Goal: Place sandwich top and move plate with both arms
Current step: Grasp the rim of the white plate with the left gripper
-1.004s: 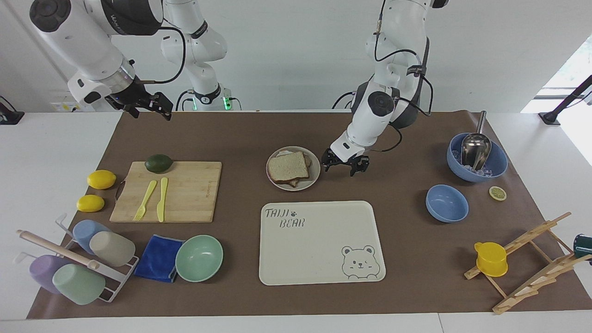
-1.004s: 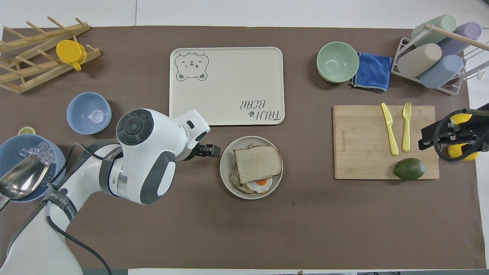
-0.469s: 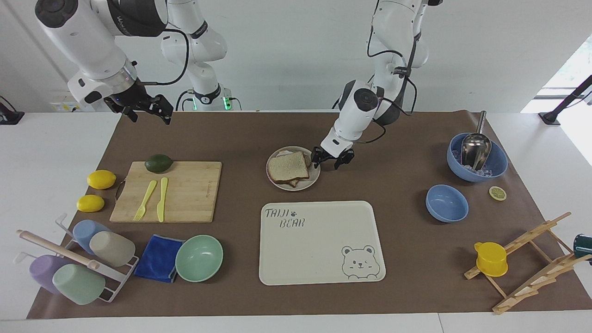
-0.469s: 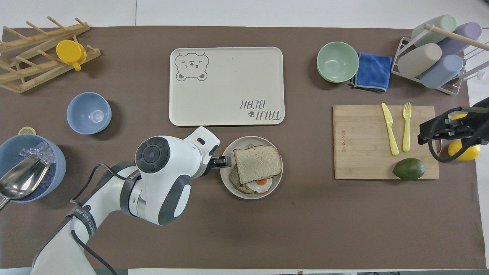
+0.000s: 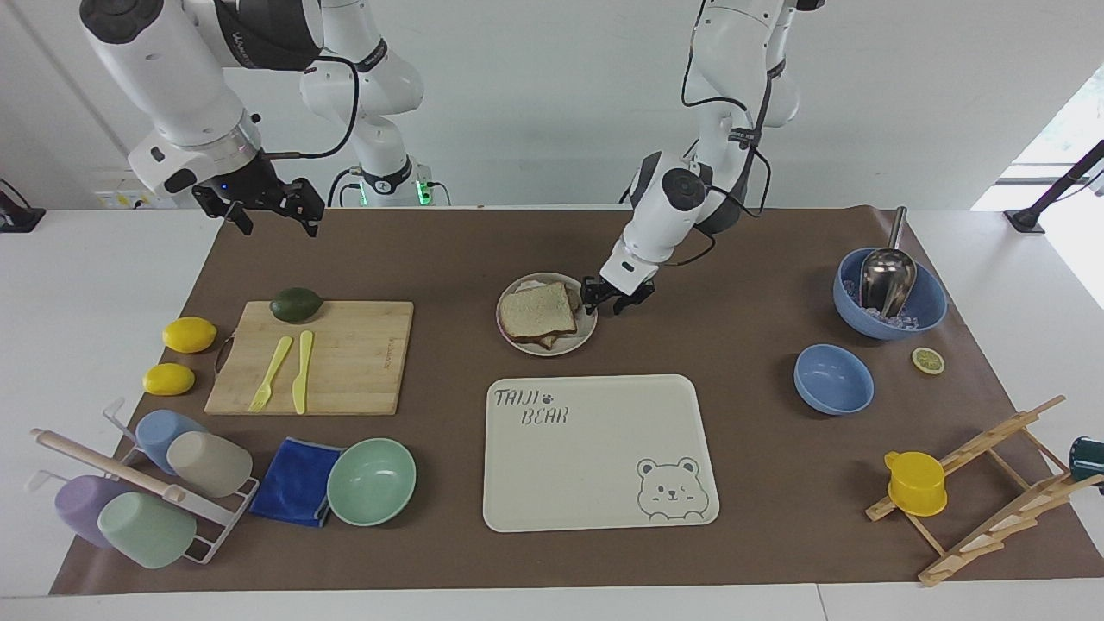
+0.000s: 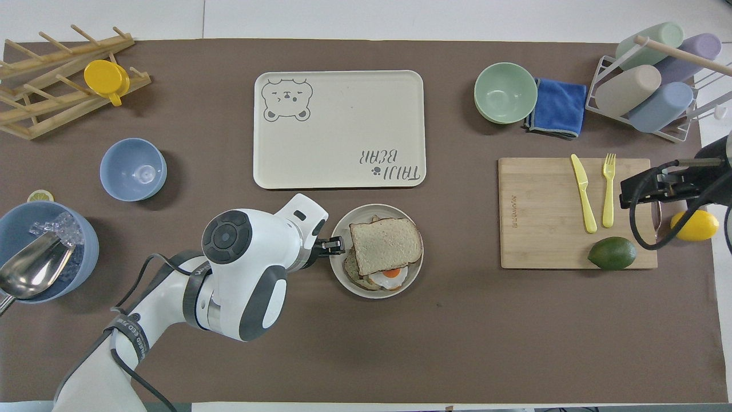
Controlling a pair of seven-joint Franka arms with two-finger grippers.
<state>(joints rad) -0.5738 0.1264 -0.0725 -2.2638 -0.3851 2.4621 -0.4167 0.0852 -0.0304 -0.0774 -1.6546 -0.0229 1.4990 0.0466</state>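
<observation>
- The right gripper hangs in the air, jaws spread wide and holding nothing, above the bamboo cutting board, well apart from the plate. Risk, as a judgement: the move calls for both arms, and if the plate is lifted before this one arrives, a one-sided pull could tip it.
- The plate, small, round and beige-grey with a low rim, sits on the brown mat just on the robots' side of the bear-print tray, the two close but apart.
- The sandwich top, a squarish slice of pale speckled wheat bread with a brown crust, lies flat on the stack in that plate, slightly askew; in the overhead view a fried egg peeks out beneath it at the edge nearer the robots. A jolt could slide the slice off.
- The left gripper is low at the plate's rim, on the side toward the left arm's end of the table, its fingers part-way closed around the rim; whether they already pinch it cannot be told. A shallow bite on so low a rim may slip.
</observation>
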